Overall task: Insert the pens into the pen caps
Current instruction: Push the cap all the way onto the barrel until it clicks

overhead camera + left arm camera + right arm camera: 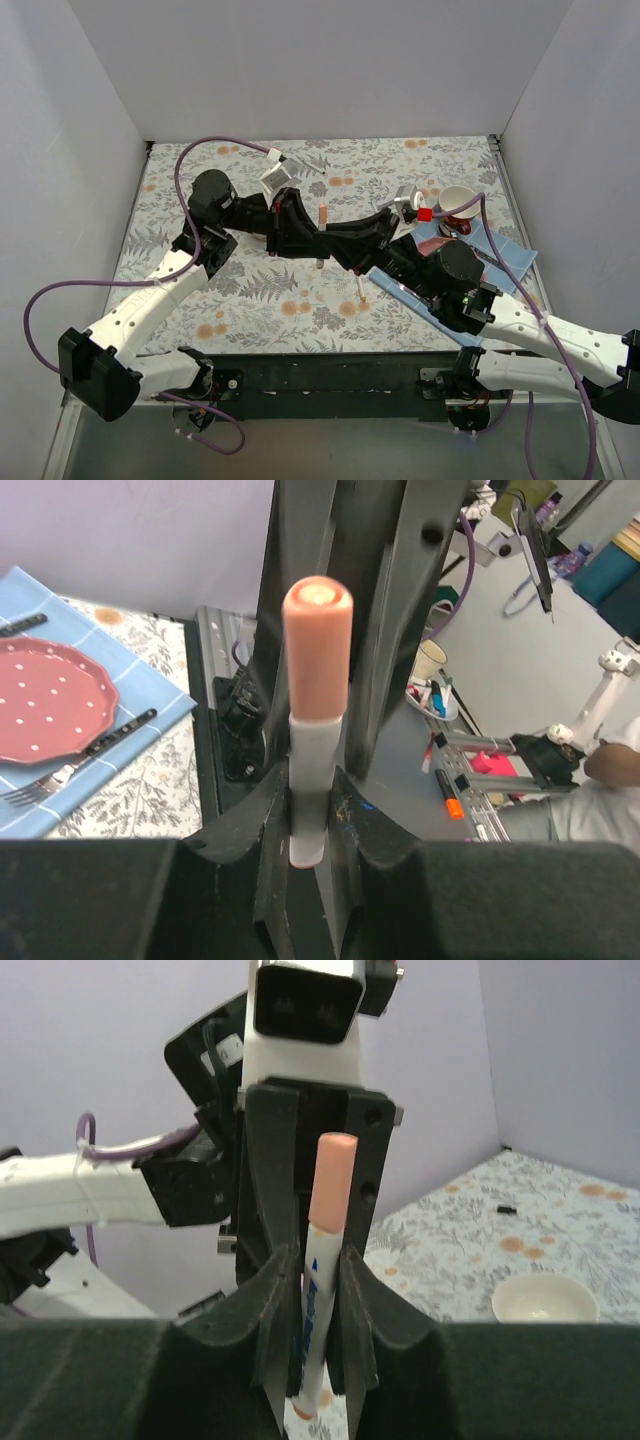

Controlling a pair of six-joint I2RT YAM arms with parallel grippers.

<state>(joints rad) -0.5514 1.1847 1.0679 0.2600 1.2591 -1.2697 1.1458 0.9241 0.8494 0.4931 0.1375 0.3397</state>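
Both arms met over the middle of the floral cloth (200, 200). The left gripper (315, 805) was closed narrow on the pale barrel of one pen (318, 1300), below its orange-pink cap (317, 650). The right gripper (318, 1280) was clamped on a white barrel with blue print under a cap of the same colour. The top view showed only one capped pen between the two sets of fingers, so I judged that both held the same pen, with the right gripper nearer the cap. The key relation was that the pen's long axis ran across the line on which the arms faced each other. Its cap end pointed towards the far wall and its tail towards the arm bases. From there, any seating push would have had to run along that axis, not along either arm's reach. In the left wrist view the cap sat over the barrel with no visible gap, though I could not tell whether it was fully home. A second pen (360, 288) lay on the cloth just near-side of the right gripper. It ran roughly near-to-far and was closer to the right arm. I could not make out any loose caps.
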